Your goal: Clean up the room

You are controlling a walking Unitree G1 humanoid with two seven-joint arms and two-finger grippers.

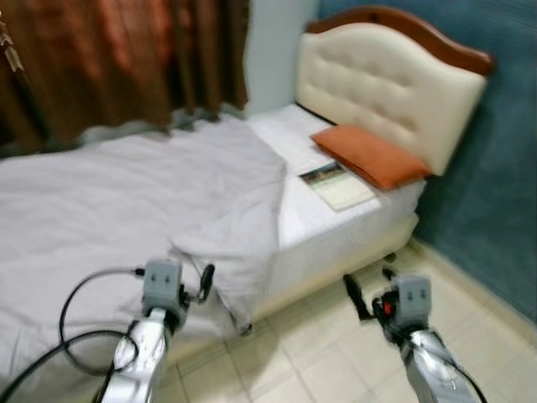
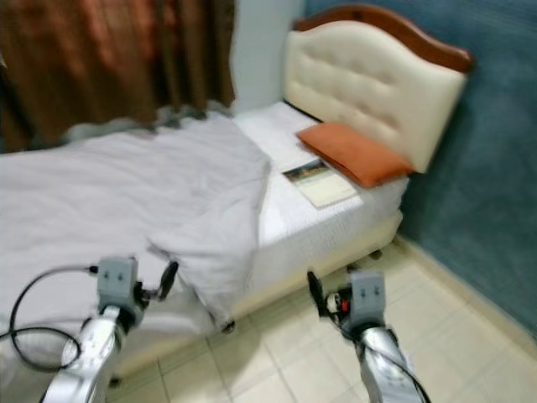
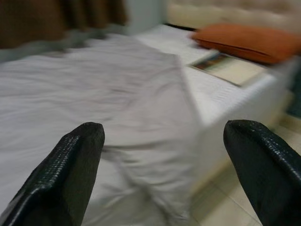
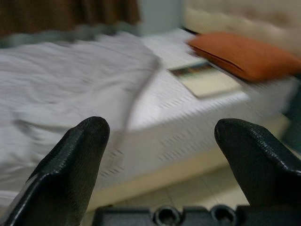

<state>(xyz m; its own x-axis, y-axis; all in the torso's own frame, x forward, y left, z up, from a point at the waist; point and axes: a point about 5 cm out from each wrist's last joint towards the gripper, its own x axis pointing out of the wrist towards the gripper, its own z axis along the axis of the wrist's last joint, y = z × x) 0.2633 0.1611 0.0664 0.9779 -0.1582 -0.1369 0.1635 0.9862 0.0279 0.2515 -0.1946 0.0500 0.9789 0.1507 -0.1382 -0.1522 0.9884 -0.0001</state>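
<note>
Both hands spread wide, holding nothing: left hand (image 1: 205, 281) just short of the rumpled grey blanket (image 1: 151, 193) drooping off the bed (image 1: 336, 243); book (image 1: 337, 185) and orange pillow (image 1: 369, 156) lie beyond the right hand (image 1: 369, 290).

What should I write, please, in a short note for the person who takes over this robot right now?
Left gripper: open, holding nothing, raised before the bed's side.
Right gripper: open, holding nothing, above the tiled floor.
On the bed: grey blanket crumpled, one corner hanging over the edge; book lying flat beside the orange pillow.
Done: nothing visible yet.
Left: probably straighten the blanket and put the book away.
</note>
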